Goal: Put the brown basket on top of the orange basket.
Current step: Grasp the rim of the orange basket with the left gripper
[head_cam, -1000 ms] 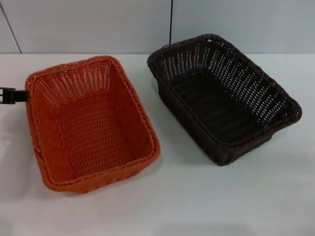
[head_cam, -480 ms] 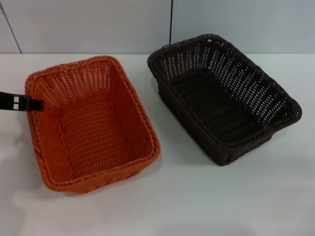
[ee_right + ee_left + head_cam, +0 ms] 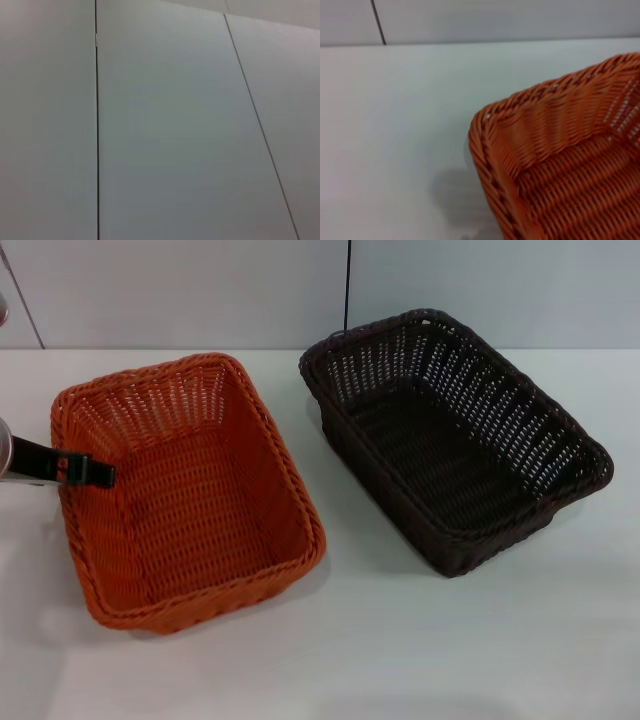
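The orange basket [image 3: 190,490] stands upright on the left of the white table. The brown basket [image 3: 450,435], very dark and about the same size, stands upright on the right, apart from it. My left gripper [image 3: 90,472] reaches in from the left edge of the head view and its tip lies over the orange basket's left rim. The left wrist view shows one corner of the orange basket [image 3: 560,160] with bare table beside it. My right gripper is out of view.
The white table [image 3: 400,640] runs back to a pale wall with a dark vertical seam [image 3: 348,285] behind the brown basket. The right wrist view shows only wall panels [image 3: 160,120].
My left gripper has moved to the right, from outside the orange basket's left rim to over it. Both baskets have stayed in place.
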You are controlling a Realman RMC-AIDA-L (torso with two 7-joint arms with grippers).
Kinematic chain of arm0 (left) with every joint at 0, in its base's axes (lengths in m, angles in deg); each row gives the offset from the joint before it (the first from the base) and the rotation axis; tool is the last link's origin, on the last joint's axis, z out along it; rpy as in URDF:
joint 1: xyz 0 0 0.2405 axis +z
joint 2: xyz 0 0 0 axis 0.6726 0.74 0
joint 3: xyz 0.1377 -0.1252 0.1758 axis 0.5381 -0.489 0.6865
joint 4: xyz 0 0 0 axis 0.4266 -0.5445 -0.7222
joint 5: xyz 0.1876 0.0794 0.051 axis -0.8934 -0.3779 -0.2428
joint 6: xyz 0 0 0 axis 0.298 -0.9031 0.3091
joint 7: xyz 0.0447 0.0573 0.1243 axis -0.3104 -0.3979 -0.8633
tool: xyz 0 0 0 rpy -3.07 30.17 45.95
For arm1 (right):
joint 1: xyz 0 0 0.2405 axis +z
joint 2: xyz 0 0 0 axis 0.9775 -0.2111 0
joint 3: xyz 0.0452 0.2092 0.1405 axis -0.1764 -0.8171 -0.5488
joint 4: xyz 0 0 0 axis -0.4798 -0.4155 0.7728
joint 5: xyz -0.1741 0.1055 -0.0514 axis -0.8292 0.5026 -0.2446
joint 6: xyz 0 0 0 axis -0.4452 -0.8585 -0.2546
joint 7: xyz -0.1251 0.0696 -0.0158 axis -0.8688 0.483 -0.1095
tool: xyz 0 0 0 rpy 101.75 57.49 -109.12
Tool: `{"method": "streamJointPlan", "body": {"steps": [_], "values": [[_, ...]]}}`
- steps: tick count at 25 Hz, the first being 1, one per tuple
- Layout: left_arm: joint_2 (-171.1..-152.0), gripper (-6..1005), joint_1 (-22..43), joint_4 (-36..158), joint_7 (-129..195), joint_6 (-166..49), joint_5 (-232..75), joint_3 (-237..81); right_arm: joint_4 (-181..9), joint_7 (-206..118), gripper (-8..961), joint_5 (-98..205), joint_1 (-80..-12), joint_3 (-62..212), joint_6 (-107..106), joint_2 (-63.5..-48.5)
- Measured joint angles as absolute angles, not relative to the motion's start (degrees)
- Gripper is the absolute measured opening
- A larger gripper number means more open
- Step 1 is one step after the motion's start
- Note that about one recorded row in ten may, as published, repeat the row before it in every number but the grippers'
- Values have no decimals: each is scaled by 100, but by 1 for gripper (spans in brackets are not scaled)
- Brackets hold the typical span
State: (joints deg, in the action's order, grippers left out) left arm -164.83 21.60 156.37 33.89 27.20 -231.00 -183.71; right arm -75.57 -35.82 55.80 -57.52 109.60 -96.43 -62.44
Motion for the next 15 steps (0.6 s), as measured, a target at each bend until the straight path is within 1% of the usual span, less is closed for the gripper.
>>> {"method": "streamJointPlan", "body": {"steps": [14,15], "values": [[-16475,777,1934,14971,3490,2579,-23164,-18416,-7612,-3582,818,5611,-5795,10960,-9573,-6237],[-16481,777,1807,14663,3491,2565,-23163,-18386,-7616,-3582,818,5612,-5795,10960,-9569,-6237]]}}
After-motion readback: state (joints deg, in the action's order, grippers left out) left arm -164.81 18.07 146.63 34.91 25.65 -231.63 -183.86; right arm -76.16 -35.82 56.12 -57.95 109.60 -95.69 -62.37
